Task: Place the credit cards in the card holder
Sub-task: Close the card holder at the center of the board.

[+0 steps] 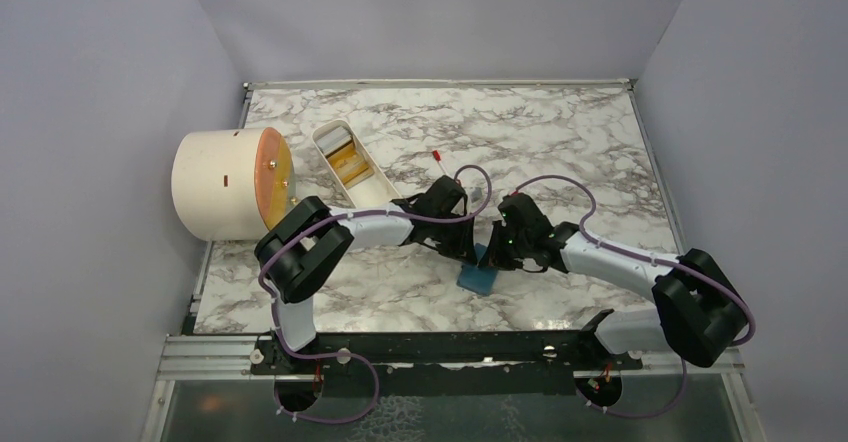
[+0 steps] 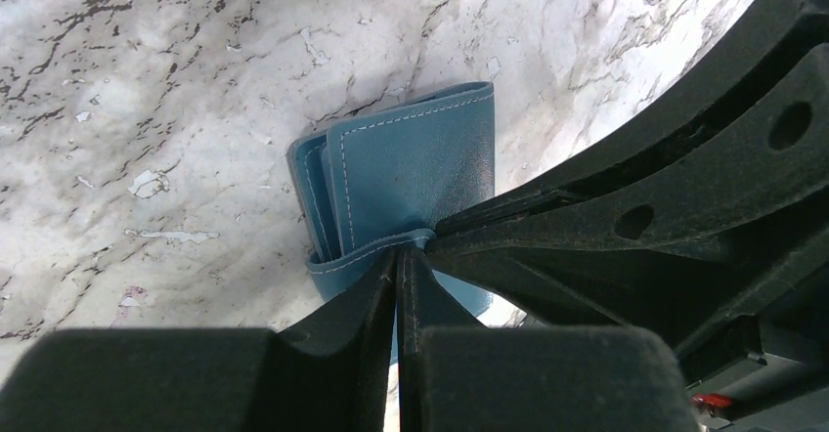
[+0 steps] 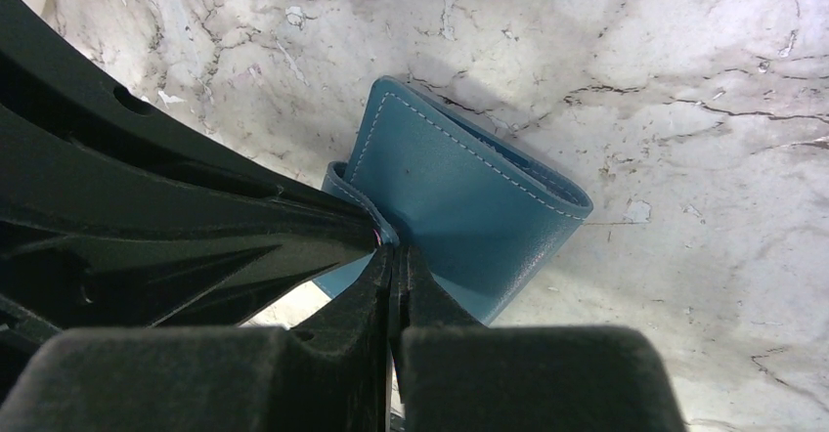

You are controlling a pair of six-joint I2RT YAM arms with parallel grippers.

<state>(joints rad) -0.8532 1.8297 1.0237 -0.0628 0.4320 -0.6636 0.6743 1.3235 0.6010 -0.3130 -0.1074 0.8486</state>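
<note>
Leftmost on the marble table (image 1: 560, 142), a cream cylinder (image 1: 225, 187) lies on its side, and just right of it sits a long white tray (image 1: 380, 190), its long axis slanting from far left to near right. Inside the tray lie the credit cards (image 1: 350, 165). A yellow-orange face shows plainly, but whether a second card sits with it is hard to tell from above. Right of the tray and nearer, the left gripper (image 2: 401, 261) has its fingers pressed together on a thin lower flap of the card holder (image 2: 411, 173). The teal holder rests on the table between the two arms, partly folded, with one panel raised off the one beneath. From the right, the right gripper (image 3: 394, 251) pinches the same edge almost tip to tip with the left, its fingers fully together on the teal panel. So both hands are at the holder while the cards lie well apart from it, to the far left. The left arm is the nearer one to the tray, and by my judgement it would have to let go of the flap to fetch a card while the right keeps the holder steady. No card is in the holder yet.
</note>
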